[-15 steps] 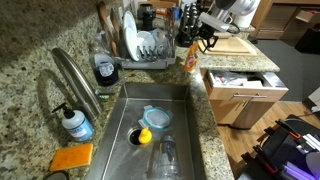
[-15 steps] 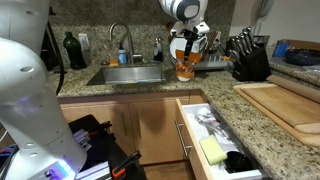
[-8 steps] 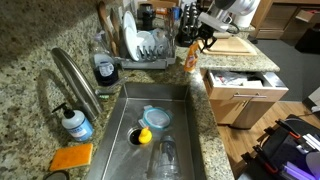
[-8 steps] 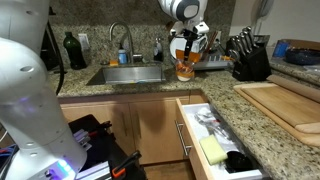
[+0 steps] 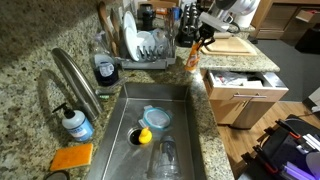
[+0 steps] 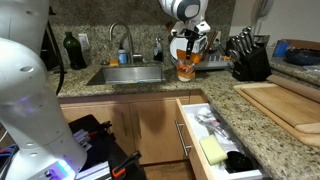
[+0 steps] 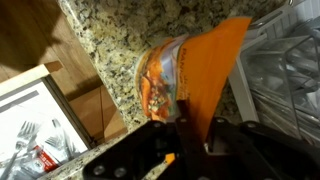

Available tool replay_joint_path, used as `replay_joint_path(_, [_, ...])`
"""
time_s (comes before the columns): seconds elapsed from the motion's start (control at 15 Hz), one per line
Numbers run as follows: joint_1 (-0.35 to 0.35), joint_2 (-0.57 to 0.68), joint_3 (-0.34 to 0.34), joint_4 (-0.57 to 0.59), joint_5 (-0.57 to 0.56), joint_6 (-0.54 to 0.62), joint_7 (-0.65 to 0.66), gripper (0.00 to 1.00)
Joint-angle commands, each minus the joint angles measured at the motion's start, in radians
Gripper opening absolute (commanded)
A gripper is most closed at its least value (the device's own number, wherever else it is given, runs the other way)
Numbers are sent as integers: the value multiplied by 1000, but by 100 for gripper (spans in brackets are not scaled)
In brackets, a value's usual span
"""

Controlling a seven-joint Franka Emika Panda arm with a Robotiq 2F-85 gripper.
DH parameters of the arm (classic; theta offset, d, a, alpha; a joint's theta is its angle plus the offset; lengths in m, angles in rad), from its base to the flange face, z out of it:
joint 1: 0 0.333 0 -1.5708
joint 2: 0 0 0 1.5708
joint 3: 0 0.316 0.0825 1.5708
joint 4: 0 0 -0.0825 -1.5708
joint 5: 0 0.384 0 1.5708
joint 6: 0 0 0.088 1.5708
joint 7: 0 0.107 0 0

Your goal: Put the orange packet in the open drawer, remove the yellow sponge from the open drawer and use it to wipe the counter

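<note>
Hand is clamped on the upper edge of the packet. The packet hangs upright at the worktop edge beside the sink; whether they touch cannot be told. Drawer stands open, well apart, with a sponge inside. Knife block is near. Packet is crinkled orange with pale print.

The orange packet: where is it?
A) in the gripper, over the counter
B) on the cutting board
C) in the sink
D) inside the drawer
A: the wrist view shows the packet pinched in the gripper, with the counter behind it.
</note>
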Motion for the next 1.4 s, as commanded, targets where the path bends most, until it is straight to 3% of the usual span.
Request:
replay_joint_path(0.0, [-1, -35, -33, -29, -67, 25, 49, 0])
replay_joint_path(0.33, [-10, -173, -132, -192, -250, 20, 219, 1])
replay_joint_path(0.47, [-56, -227, -123, -246, -177, -69, 218, 1])
replay_joint_path(0.67, [-98, -306, -134, -341, -128, -105, 256, 1])
replay_joint_path(1.13, [-174, -424, -146, -517, -6, -84, 331, 1])
replay_joint_path(1.33, [-204, -411, -164, -562, -12, 25, 376, 1])
